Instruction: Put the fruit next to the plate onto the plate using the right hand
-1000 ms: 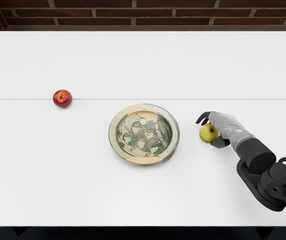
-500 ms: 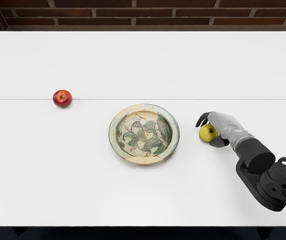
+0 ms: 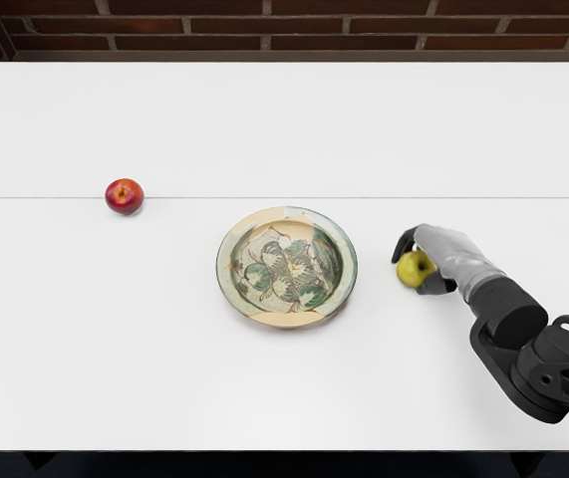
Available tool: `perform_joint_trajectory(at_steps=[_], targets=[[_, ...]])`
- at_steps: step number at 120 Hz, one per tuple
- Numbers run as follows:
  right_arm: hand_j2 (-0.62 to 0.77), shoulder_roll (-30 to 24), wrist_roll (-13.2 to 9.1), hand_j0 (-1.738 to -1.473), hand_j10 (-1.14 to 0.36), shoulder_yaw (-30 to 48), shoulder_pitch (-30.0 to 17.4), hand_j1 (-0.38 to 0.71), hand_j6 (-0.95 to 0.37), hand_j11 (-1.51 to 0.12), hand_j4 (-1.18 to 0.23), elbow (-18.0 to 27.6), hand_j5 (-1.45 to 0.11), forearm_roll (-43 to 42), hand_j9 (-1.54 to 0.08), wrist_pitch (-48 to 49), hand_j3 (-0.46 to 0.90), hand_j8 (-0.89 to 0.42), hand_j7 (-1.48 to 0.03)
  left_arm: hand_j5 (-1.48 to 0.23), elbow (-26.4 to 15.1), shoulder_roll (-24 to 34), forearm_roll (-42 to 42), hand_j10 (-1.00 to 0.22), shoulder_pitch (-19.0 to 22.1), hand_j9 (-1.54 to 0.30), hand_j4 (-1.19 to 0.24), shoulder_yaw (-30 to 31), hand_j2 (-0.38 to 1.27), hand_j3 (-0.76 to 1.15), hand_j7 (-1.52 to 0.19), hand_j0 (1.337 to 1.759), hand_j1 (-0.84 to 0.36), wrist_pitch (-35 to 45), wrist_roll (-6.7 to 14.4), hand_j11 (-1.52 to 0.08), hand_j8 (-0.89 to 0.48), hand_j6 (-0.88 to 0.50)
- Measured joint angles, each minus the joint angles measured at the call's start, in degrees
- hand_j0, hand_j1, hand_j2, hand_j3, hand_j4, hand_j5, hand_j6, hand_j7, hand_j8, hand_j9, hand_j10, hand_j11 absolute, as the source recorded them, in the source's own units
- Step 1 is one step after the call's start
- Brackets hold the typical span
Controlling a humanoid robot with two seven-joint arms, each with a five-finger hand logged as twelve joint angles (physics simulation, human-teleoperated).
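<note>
1. One arm is in view: the dark, jointed right arm (image 3: 523, 349) enters from the right edge and reaches across the white tabletop (image 3: 164, 378).
2. At its end, the grey-backed right hand (image 3: 433, 257) is curled around the small yellow-green apple (image 3: 415, 268). Its dark fingers (image 3: 402, 242) arch over the fruit's top and far side, and the thumb sits below its near side.
3. The small yellow-green apple is held just right of the round ceramic plate with a green leaf pattern (image 3: 226, 267), apart from the rim and not on it. Whether it touches the tabletop cannot be told.
4. The plate lies flat near the tabletop's centre.
5. A small red apple (image 3: 124, 195) sits well to the plate's left and farther back, on a thin seam line crossing the tabletop.
6. A red brick wall (image 3: 284, 25) runs behind the far edge.
</note>
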Motion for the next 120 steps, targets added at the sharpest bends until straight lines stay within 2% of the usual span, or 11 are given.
perform_joint_trajectory(at_steps=[16, 43, 95, 120], targets=[[0.15, 0.04, 0.01, -1.649, -0.69, -0.01, 0.00, 0.22, -0.47, -0.93, -0.72, 0.03, -0.87, 0.05, -0.92, 0.06, 0.00, -0.42, -0.91, -0.01, 0.00, 0.00, 0.00, -0.01, 0.00, -0.01, -0.01, 0.00, 0.00, 0.00, -0.01, 1.658, 0.34, 0.00, 0.00, -0.01, -0.01, -0.01], [0.21, 0.08, -0.05, -1.649, -0.67, -0.04, 0.00, 0.25, -0.44, -0.98, -0.76, 0.06, -0.91, 0.06, -0.96, 0.05, 0.00, -0.40, -0.96, -0.01, 0.00, 0.00, 0.00, -0.01, 0.00, -0.01, -0.01, -0.01, 0.00, 0.00, -0.01, 1.658, 0.34, 0.00, 0.00, -0.01, -0.01, -0.01], [0.26, -1.47, 0.04, -1.655, -0.63, 0.29, 0.42, 0.27, -0.41, -1.07, -0.73, 1.18, -1.06, 0.66, -1.06, 0.48, 0.00, -0.34, -0.99, -0.01, 0.00, 0.00, -0.01, -0.01, 0.00, -0.01, -0.01, 0.01, 0.00, 0.00, -0.01, 1.658, 0.34, 0.00, 0.00, -0.01, -0.01, -0.01], [0.26, -2.33, 0.02, -1.656, -0.63, 0.81, 2.37, 0.27, -0.41, -1.07, -0.72, 1.61, -1.08, 1.09, -1.07, 1.49, 0.00, -0.33, -1.00, -0.01, 0.09, 0.00, -0.01, -0.01, 0.00, -0.01, -0.01, -0.13, 0.00, 0.00, -0.01, 1.658, 0.34, -0.01, 0.00, -0.01, -0.01, -0.01]])
